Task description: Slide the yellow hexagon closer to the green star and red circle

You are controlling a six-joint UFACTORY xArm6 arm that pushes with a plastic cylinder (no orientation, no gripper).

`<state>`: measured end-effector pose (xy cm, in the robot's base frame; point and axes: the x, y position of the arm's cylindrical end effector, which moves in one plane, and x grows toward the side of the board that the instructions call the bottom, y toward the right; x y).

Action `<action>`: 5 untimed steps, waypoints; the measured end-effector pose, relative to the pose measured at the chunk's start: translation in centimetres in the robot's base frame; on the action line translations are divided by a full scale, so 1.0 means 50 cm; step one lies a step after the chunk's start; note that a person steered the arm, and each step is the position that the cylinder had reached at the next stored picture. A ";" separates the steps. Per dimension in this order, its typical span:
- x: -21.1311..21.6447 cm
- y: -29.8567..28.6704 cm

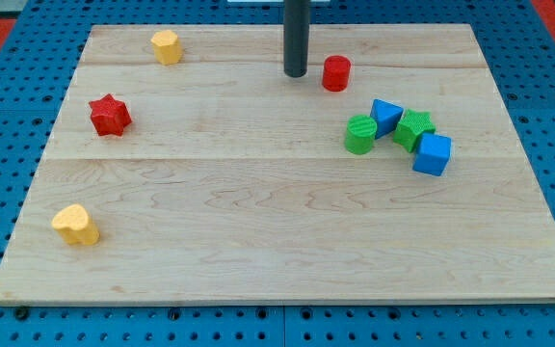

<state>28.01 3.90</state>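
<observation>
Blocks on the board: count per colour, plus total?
Yellow: 2, a hexagon at the view's top left and a heart at bottom left
Red: 2, a star and a circle
Green: 2, a cylinder and a star
Blue: 2, a triangular block and a cube
Total: 8

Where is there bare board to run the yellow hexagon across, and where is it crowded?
Free: the strip between the yellow hexagon and my tip, plus the wide middle and bottom, bordered by the red star and yellow heart.
Crowded: the right, where green cylinder, blue triangle, green star and blue cube cluster below the red cylinder.
</observation>
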 end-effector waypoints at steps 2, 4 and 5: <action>0.076 0.178; 0.017 0.077; 0.001 -0.156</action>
<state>28.07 -3.90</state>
